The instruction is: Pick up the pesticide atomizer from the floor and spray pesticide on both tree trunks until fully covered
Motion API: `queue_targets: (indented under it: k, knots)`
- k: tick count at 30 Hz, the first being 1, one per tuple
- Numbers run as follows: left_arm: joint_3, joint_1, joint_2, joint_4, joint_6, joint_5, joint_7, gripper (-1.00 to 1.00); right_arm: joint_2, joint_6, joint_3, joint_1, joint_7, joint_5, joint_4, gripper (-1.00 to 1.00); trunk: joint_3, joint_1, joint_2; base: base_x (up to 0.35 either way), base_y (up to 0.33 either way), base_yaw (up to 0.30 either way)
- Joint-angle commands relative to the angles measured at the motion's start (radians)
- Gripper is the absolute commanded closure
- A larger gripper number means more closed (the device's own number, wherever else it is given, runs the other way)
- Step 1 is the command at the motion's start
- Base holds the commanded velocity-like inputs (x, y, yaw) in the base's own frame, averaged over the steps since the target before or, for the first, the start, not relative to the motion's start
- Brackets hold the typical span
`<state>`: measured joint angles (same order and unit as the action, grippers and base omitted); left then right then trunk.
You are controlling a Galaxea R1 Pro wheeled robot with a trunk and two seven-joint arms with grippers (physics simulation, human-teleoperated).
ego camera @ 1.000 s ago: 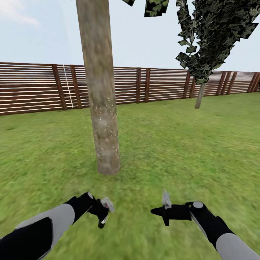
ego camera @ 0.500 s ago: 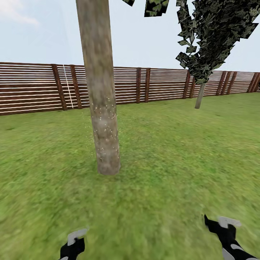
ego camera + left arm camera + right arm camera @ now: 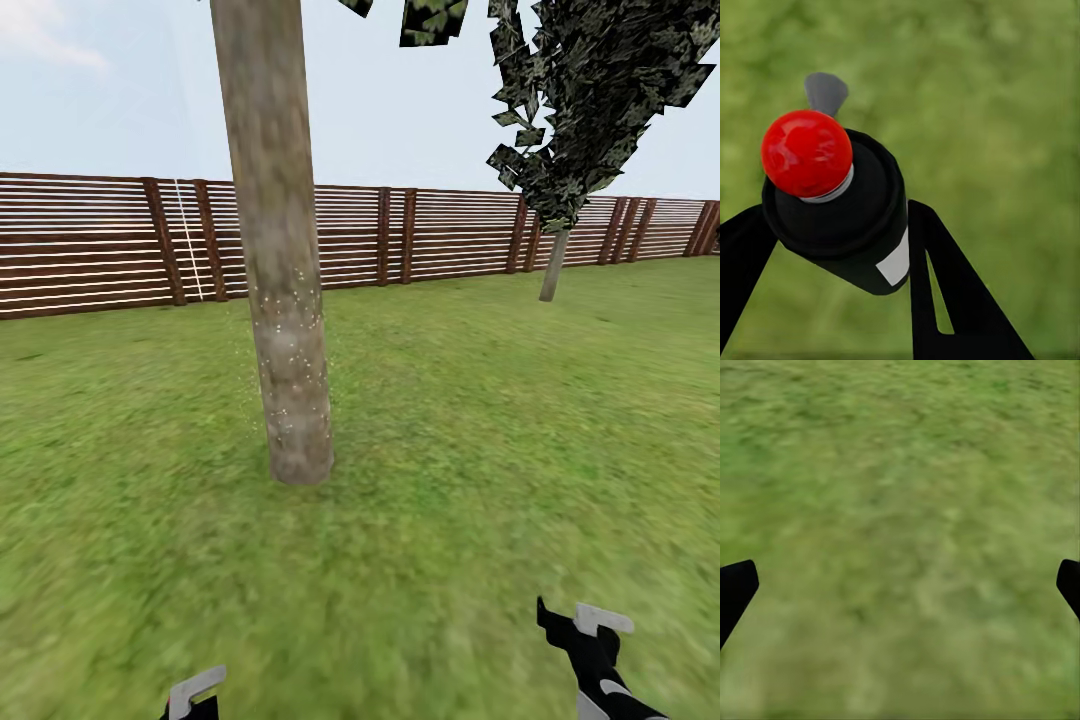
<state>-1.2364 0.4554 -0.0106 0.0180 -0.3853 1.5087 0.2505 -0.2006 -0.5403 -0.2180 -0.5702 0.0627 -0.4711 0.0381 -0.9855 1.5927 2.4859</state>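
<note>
Tree trunk (image 3: pixel 275 250) top and, seemingly, crown cut off.

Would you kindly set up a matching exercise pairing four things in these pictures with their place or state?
Things:
1. atomizer
2. right hand
3. trunk
4. fence

Descriptions:
A. open over grass
B. speckled with pale dots low down
C. brown slats behind the lawn
D. gripped in the left hand, red tip showing

Pairs: 1-D, 2-A, 3-B, 4-C
</note>
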Motion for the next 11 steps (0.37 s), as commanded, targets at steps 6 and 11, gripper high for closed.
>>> queue_targets:
  k: [6,11]
  knots:
    - [-0.009,0.000,-0.001,0.002,-0.001,0.003,0.007,1.00,0.001,-0.001,-0.009,0.000,0.006,-0.002,0.001,-1.00,-0.001,0.000,0.000,0.000,0.000,0.000]
    - [-0.009,0.000,0.001,0.003,-0.001,0.002,0.007,1.00,0.124,0.004,-0.008,0.000,0.006,0.000,0.001,-1.00,-0.001,0.000,0.000,0.000,0.000,0.000]
